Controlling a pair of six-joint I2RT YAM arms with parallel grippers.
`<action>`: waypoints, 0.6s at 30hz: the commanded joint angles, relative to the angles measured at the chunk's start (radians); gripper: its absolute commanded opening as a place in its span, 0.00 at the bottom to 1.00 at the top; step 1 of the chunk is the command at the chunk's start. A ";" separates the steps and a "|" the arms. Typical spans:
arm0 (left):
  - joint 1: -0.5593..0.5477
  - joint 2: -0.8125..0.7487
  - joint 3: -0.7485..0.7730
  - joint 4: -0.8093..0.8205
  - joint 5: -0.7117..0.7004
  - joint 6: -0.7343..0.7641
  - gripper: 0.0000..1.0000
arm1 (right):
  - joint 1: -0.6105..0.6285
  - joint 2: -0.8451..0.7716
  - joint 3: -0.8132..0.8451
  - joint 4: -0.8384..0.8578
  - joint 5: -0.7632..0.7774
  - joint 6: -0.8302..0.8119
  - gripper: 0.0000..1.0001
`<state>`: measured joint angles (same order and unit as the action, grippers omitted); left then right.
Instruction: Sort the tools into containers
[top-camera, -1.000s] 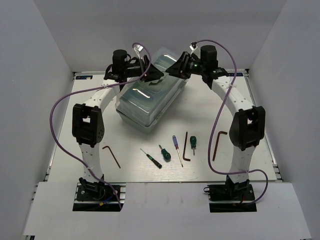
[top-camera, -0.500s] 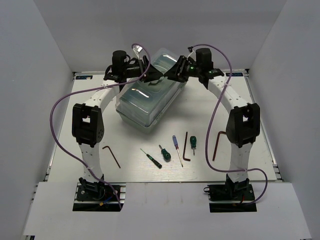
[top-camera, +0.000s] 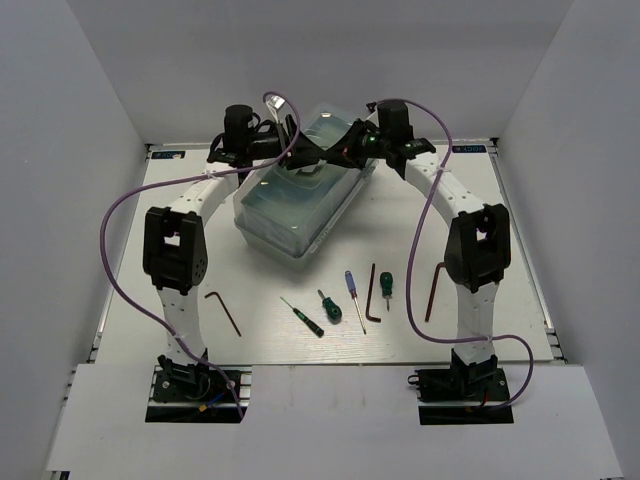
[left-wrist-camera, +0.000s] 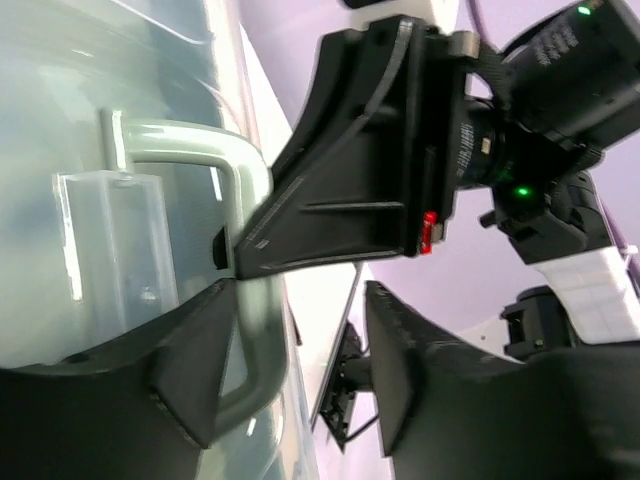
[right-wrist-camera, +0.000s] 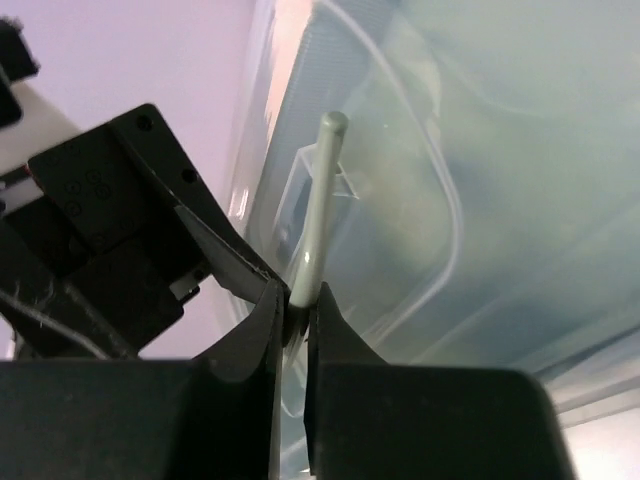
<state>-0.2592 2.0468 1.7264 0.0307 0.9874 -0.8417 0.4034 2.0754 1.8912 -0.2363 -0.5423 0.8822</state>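
The pale green toolbox (top-camera: 292, 205) with its clear lid stands shut at the back of the table. Both grippers meet over its carry handle (left-wrist-camera: 248, 190). My right gripper (right-wrist-camera: 295, 310) is shut on the thin green handle (right-wrist-camera: 316, 200). My left gripper (left-wrist-camera: 300, 300) is open, with the handle's bend just inside its left finger (left-wrist-camera: 195, 370). The tools lie on the table in front: three hex keys (top-camera: 224, 312) (top-camera: 370, 295) (top-camera: 436, 290), a thin green screwdriver (top-camera: 302, 316), two stubby green ones (top-camera: 329, 305) (top-camera: 385, 290) and a blue-handled one (top-camera: 354, 298).
White walls close in the table on the left, back and right. Purple cables loop from both arms. In the left wrist view the right gripper's black body (left-wrist-camera: 370, 150) sits right against the handle, close to my left fingers.
My right gripper has come down a little to the handle, and now grips it. The left arm and the tools have not moved.
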 joint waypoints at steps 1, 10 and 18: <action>-0.031 -0.114 0.005 -0.023 0.071 0.001 0.66 | 0.009 -0.014 0.040 0.038 0.011 -0.107 0.00; 0.124 -0.197 0.180 -0.241 -0.055 0.121 0.76 | -0.057 -0.021 0.152 -0.009 -0.079 -0.259 0.00; 0.252 -0.352 0.162 -0.529 -0.291 0.308 0.77 | -0.199 -0.049 0.218 -0.011 -0.397 -0.356 0.00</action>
<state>-0.0109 1.7748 1.8820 -0.3435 0.8139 -0.6399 0.2699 2.0834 2.0125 -0.3744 -0.7708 0.7048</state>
